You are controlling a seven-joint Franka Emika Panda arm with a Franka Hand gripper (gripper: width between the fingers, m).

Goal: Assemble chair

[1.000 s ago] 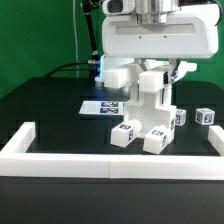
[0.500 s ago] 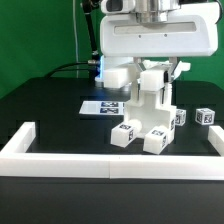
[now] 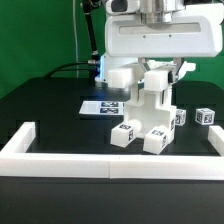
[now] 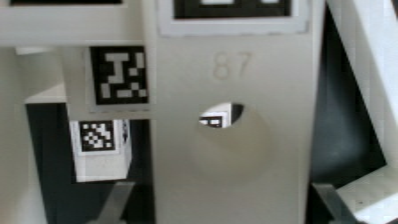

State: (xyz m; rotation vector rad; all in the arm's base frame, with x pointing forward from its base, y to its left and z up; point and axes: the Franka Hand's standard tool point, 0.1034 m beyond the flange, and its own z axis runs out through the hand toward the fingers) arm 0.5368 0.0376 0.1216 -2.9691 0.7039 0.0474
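Much of the chair (image 4: 231,120) is cropped, flanked by tool (image 4: 231,205) fingers.

White chair panel (image 4: 240,160) seen close, embossed "87" and pierced by a round hole (image 4: 219,116) revealing a tag behind, a tagged white post (image 4: 121,75) beside it, jaws on either side.

— What carries everything here?
— A black surface (image 3: 55,118). A low white border wall (image 3: 100,164) runs along its near edge and both sides.
— And lying on it?
— The marker board (image 3: 95,105) lies flat at the exterior view's left. Just beside it, the chair assembly (image 3: 150,105) stands on two tagged feet. To the right sit a near cube (image 3: 180,117) and, farther out, a far cube (image 3: 206,116), both tagged.
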